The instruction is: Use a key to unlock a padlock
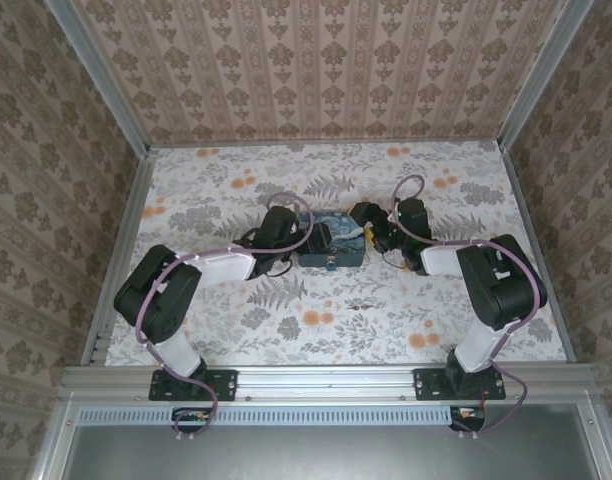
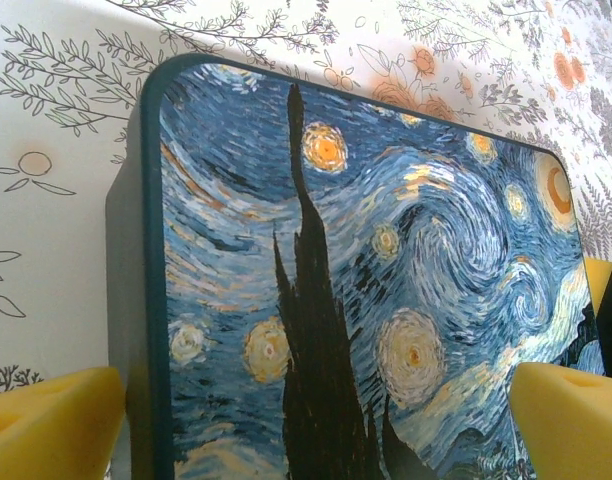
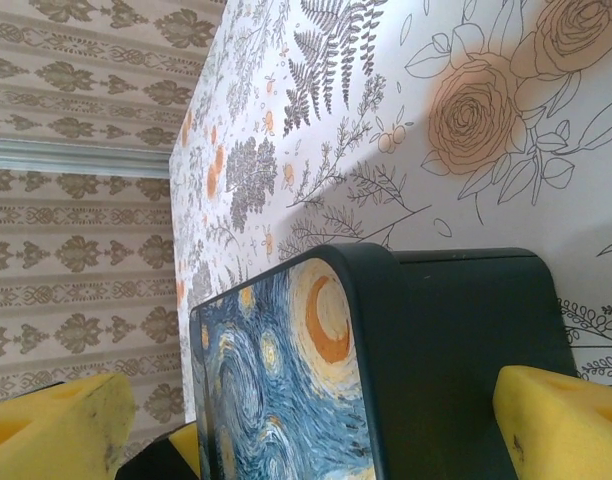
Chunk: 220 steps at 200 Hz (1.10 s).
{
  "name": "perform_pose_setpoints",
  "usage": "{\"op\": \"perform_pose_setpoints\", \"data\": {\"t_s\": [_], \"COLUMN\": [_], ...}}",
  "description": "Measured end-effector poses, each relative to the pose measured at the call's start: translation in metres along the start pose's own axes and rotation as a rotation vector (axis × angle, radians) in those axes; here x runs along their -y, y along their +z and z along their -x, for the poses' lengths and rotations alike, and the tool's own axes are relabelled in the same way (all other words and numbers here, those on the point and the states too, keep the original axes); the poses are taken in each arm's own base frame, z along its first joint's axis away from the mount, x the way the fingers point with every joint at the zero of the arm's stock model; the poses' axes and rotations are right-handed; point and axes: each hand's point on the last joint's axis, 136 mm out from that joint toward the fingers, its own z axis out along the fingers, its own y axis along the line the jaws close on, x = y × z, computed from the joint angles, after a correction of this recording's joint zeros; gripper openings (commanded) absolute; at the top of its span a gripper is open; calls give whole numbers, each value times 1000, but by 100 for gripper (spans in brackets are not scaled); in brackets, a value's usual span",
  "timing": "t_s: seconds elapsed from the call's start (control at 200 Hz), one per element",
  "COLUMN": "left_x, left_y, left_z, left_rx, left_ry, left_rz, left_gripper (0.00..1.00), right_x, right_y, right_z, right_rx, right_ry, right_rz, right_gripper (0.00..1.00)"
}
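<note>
While both pairs of jaws stand wide apart and grip nothing, the left gripper (image 2: pixel 311 425) has its yellow pads (image 2: pixel 51 425) spread to either side of the painted box (image 2: pixel 366 280), whose lid lies just ahead of them. The right gripper (image 3: pixel 306 425) straddles a corner of that box the same way. The padlock (image 1: pixel 331 266), a tiny dark speck, sits on the box's near face, between the two grippers.

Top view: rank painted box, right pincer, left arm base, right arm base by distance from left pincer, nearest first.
1. Painted box: directly beside the left pincer, on its right.
2. Right pincer: at the box's other end.
3. Left arm base: near edge, left.
4. Right arm base: near edge, right.
</note>
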Motion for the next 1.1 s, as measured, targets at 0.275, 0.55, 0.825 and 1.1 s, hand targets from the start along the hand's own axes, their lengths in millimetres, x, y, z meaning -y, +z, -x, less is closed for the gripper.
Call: {"op": "perform_pose_setpoints", "data": {"t_s": [0.275,0.55,0.825,1.1], "left_x": [-14,-23,-22,-17], "left_y": [-17,-52,-69,-69], "left_z": [20,61,64,59], "left_rx": [46,144,150,123], "left_ry": [-33,-52,-53,-52], "left_rz": [16,22,5,-22], "left_gripper": [100,100,100,100], "right_x": [9,-4,5,41], "right_y": [-22,-55,-85,-95], "right_z": [1,-13,-66,-129], "right_rx": [1,-34,-174,-373], "right_ry": [-9,-163,-400,-609], "right_rz": [-22,-62,-165,-305], "right_gripper": [97,79,64,61]}}
